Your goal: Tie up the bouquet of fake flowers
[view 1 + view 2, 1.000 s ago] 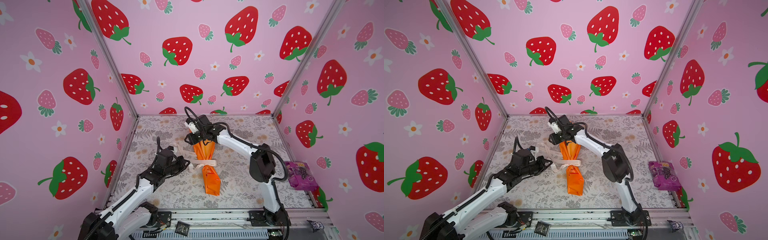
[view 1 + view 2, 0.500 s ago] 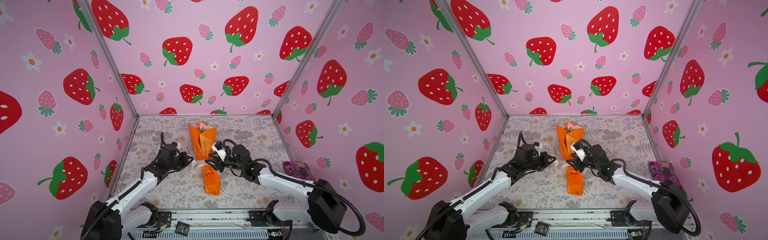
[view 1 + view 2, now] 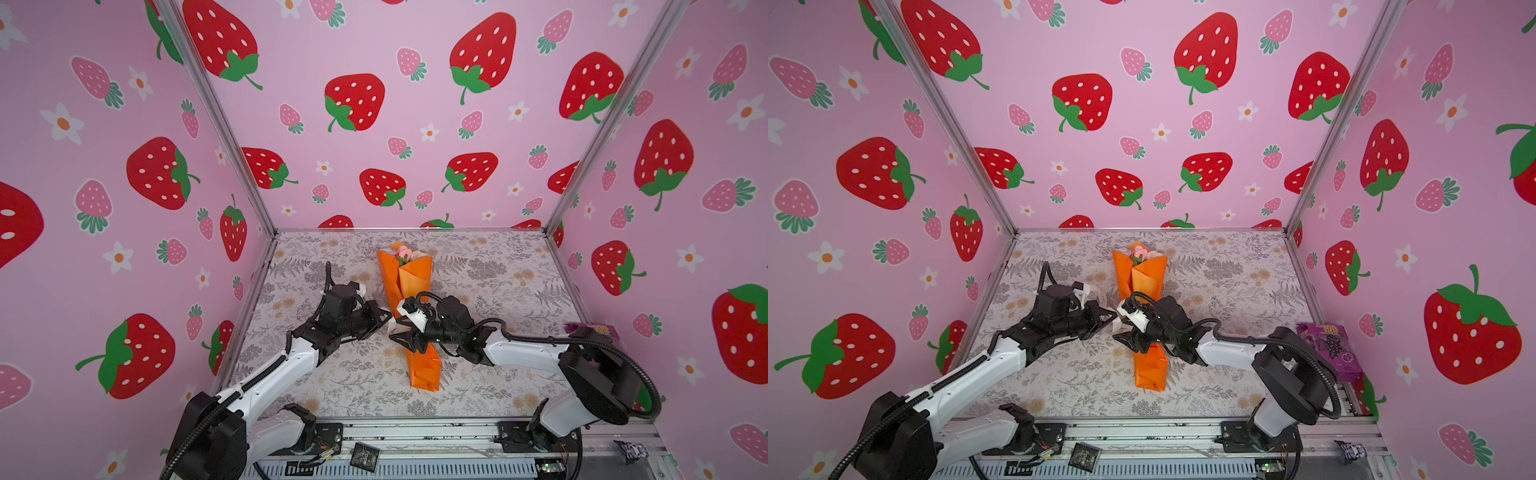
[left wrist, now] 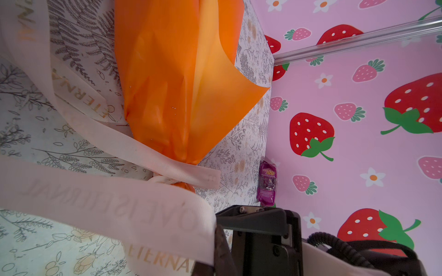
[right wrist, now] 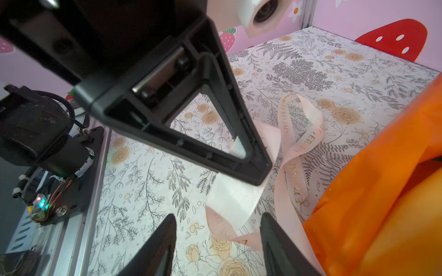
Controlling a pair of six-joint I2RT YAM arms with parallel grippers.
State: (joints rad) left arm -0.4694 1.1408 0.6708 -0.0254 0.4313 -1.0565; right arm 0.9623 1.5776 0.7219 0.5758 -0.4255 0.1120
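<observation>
Currently the bouquet of fake flowers [image 3: 405, 282] lies flat at mid-table on the floral table mat [image 3: 498, 291]. Its long axis runs from the near edge toward the back wall, with the blooms at the far end. A cream ribbon [image 5: 235, 191] is knotted around its narrow waist, across that axis. The left gripper [image 3: 384, 319] sits just beside the waist on the left flank, clamped on one ribbon tail. The right gripper [image 5: 218, 218] reaches over the wrap from the right with its jaws parted, a loose ribbon strip directly ahead between the fingertips. Judgement: the right arm is nearer the free tail, and its pinch should take ribbon only, clear of the paper.
</observation>
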